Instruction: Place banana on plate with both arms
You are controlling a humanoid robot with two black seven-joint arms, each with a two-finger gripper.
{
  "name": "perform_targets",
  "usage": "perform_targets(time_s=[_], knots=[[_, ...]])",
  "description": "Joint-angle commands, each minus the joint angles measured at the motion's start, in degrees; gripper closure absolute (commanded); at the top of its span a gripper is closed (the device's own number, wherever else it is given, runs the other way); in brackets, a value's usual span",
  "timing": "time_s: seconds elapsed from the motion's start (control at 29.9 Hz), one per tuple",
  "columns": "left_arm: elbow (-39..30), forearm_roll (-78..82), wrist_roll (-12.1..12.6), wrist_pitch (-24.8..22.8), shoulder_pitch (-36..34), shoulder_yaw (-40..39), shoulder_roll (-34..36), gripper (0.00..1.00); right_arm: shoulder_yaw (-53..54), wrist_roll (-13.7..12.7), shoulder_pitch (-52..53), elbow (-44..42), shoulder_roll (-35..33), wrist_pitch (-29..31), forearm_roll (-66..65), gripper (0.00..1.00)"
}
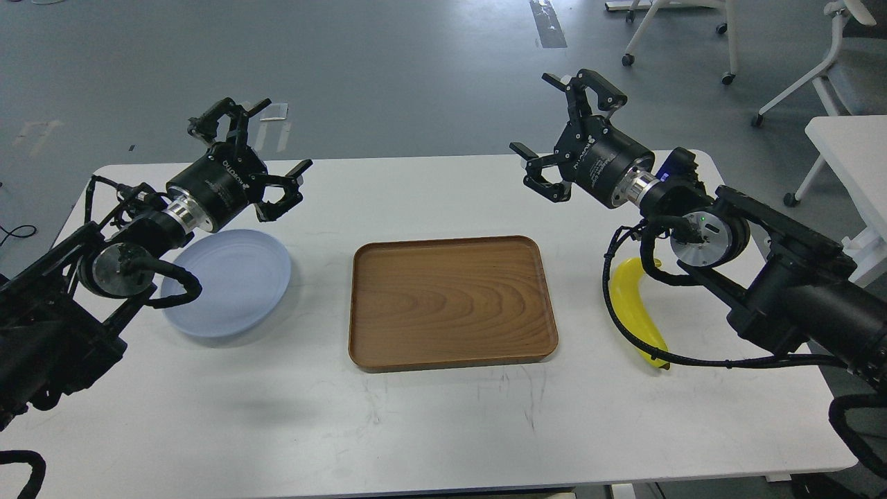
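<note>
The yellow banana (634, 305) lies on the white table at the right, partly crossed by my right arm's black cable. The pale blue-grey plate (232, 281) sits on the table at the left, empty. My left gripper (253, 149) is open and empty, held in the air above the plate's far edge. My right gripper (558, 125) is open and empty, held high above the table's far side, up and to the left of the banana.
A brown wooden tray (450, 301) lies empty in the middle of the white table (429, 416), between plate and banana. Wheeled chairs (818, 62) and another white table (852, 152) stand on the floor at the far right.
</note>
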Motion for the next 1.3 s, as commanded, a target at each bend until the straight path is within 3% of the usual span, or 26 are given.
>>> perform_targets(time_s=[0.0,1.27], knots=[[0.0,-0.1,0.0,0.0,0.0,0.1,-0.1,0.02,0.0,0.0,0.0,0.0,0.0,0.0,0.0,0.00],[0.0,0.0,0.0,0.0,0.1,0.1,0.0,0.02,-0.3,0.1,0.3,-0.4,1.4,0.0,-0.4,0.00]])
